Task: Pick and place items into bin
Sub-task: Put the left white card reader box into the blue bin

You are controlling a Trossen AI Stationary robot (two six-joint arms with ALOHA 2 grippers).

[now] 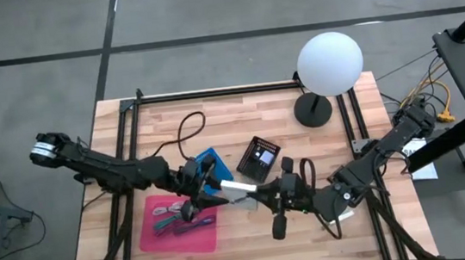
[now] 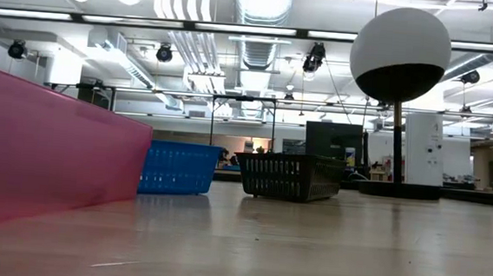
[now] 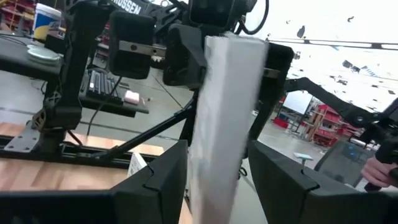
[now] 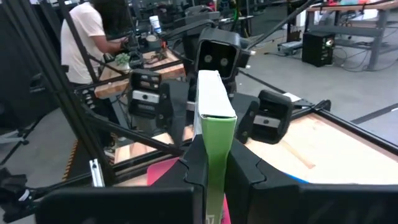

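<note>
Green and white carton [image 4: 214, 118]: the right gripper [image 4: 214, 165] has it clamped, both fingers [image 4: 241, 165] pressed flat against its sides with no gap showing. The left gripper [image 3: 217, 180] takes the opposite end of the same carton [image 3: 221, 118]; its fingers [image 3: 158, 180] sit part open, close on either side, and are still closing, not yet gripping it. Two grippers on one item reads as a handover between arms.

Seen from above, the carton [image 1: 237, 186] hangs in the air just beyond the pink bin [image 1: 150, 235], off its corner nearest the black basket [image 1: 260, 157]. The left gripper [image 1: 213, 191] is over that corner; the right gripper [image 1: 263, 194] is just outside the bin on the same side. A blue basket [image 1: 212, 160] stands touching or just beside the bin's far edge. The white globe lamp [image 1: 329, 63] stands well apart from the bin, past the black basket.

Progress, as judged: what look like coiled cables, white [image 1: 177, 222], purple and teal, lie in the bin, so part of the work is done. The carton is not yet in. Another loose item, white, can be made out on the table by the right arm.

Limits: the arms cover the tabletop beside the bin. The table-height camera shows only the bin's wall [image 2: 45, 150], neither gripper and nothing of its contents. The carton's lower end is cut off in both wrist cameras, and its printing cannot be read.
</note>
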